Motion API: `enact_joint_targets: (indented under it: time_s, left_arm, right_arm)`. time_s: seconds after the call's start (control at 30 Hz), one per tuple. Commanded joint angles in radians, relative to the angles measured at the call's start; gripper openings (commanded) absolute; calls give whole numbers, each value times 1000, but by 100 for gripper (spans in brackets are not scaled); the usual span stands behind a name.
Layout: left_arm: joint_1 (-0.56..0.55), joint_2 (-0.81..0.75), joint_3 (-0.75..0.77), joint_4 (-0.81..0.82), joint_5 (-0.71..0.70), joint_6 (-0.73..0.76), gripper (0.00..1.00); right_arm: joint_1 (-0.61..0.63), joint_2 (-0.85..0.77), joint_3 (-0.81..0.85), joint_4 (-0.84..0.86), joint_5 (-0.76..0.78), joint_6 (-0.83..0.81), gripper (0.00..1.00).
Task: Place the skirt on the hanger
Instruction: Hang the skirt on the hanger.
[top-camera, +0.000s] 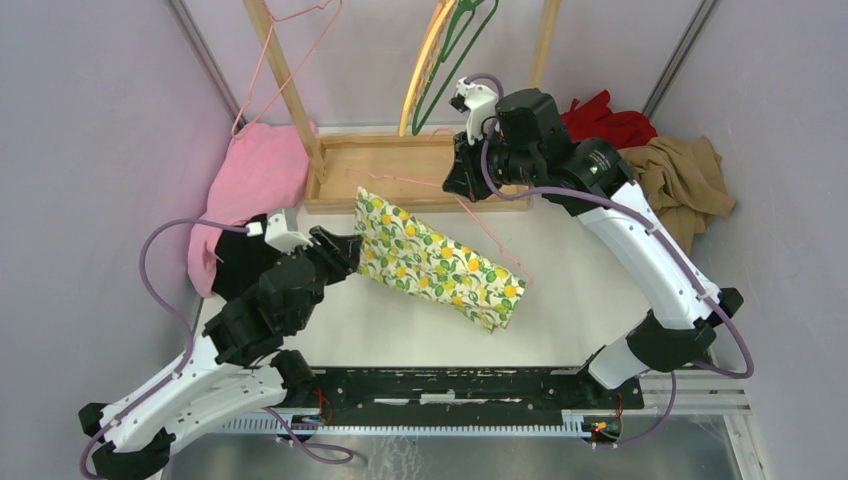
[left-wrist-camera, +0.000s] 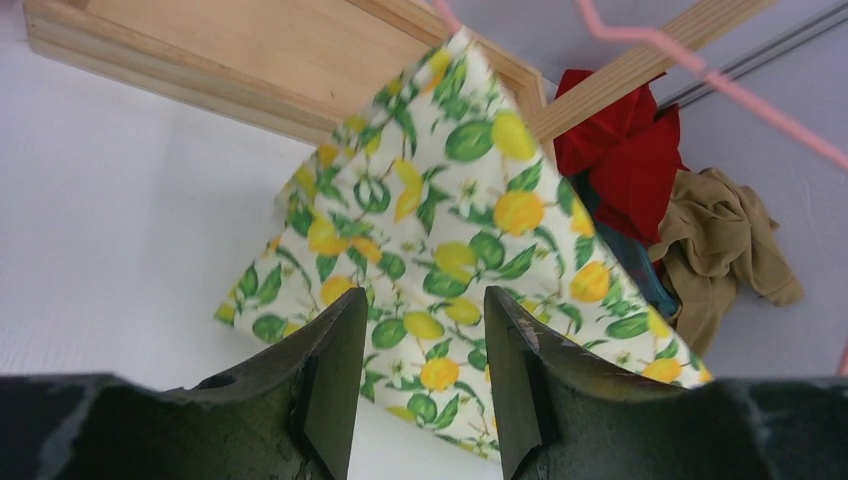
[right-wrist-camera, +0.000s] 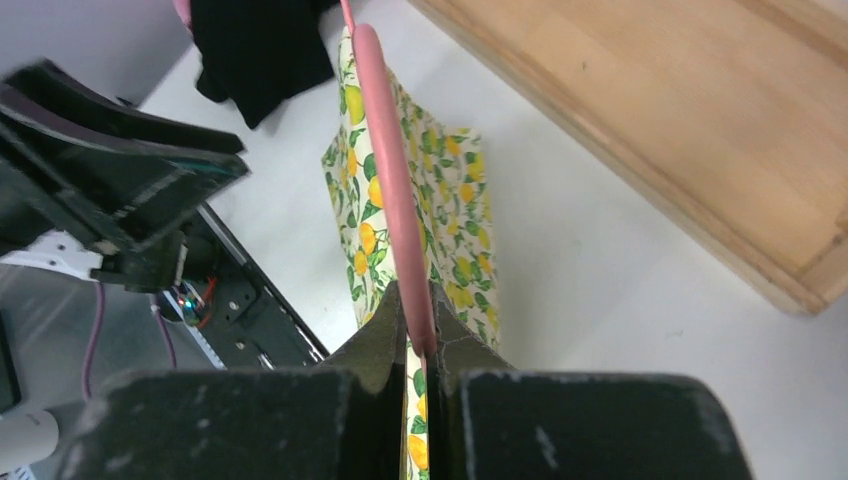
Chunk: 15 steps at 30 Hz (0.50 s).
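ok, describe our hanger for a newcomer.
Start at the wooden tray at the back. In front of it, a thin pink wire hanger crosses the lemon-print skirt, pinched in the right arm's fingers. The green hanger, orange hanger and second pink hanger hang on the rack.

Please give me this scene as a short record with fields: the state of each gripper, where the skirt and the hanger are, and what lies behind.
left gripper: open, fingers apart, facing the skirt
right gripper: shut on the hanger
skirt: partly raised, upper edge along the hanger; whether it is draped over it, cannot tell
behind: wooden tray, red garment, tan garment
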<state>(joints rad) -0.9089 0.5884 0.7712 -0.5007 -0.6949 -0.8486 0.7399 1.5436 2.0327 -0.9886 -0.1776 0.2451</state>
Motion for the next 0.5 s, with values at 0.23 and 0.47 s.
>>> enact_joint_targets:
  time_s: [0.23,0.47]
  left_arm:
    - [4,-1,73,-43,29,84,54]
    - [5,3,103,-69,20,103,54]
  right_arm:
    - [-1,-58,31,-224,368,-74,1]
    - [-50,-30,158,-276,552,-68,1]
